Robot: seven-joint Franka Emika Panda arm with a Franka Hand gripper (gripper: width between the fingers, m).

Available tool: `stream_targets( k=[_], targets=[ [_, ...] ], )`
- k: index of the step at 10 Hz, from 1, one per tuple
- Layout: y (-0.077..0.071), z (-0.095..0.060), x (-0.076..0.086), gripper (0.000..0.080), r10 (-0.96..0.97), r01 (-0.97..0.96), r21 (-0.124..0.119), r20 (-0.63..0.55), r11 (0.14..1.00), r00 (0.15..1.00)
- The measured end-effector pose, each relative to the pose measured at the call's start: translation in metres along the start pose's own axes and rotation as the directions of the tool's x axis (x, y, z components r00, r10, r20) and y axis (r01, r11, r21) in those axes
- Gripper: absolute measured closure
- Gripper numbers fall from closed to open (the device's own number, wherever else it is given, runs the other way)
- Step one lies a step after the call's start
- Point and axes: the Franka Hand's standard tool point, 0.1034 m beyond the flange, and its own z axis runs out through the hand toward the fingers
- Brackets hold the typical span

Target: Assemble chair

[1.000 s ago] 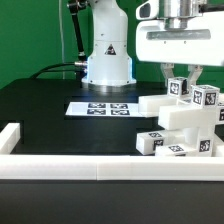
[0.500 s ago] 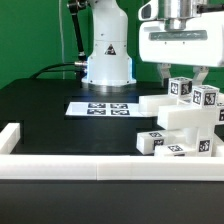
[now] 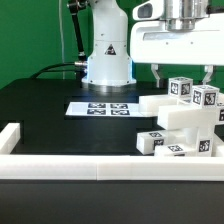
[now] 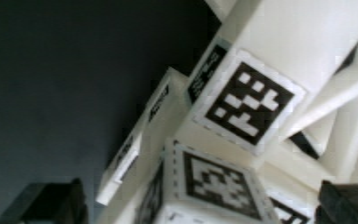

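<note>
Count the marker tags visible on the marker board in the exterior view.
4, in two rows of two along the marker board, lying flat on the black table in front of the robot base, to the exterior view's left of the chair. None appear hidden.

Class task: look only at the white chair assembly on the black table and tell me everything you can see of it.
The chair is a cluster of blocky white pieces, plastic by the look, partly put together. Black-and-white square tags sit on several faces; the wrist view shows them close up. It stands on the black table, at the exterior view's right, against the white border wall. The end effector hangs just above it, fingers spread, apparently not touching.
</note>
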Motion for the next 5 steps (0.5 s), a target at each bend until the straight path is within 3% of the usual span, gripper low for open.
stream_targets(
  k=[5],
  targets=[
    [-0.003,-0.005,0.0002,0.0151,-0.384,0.384,-0.001,-0.007,0.923,0.923]
  ],
)
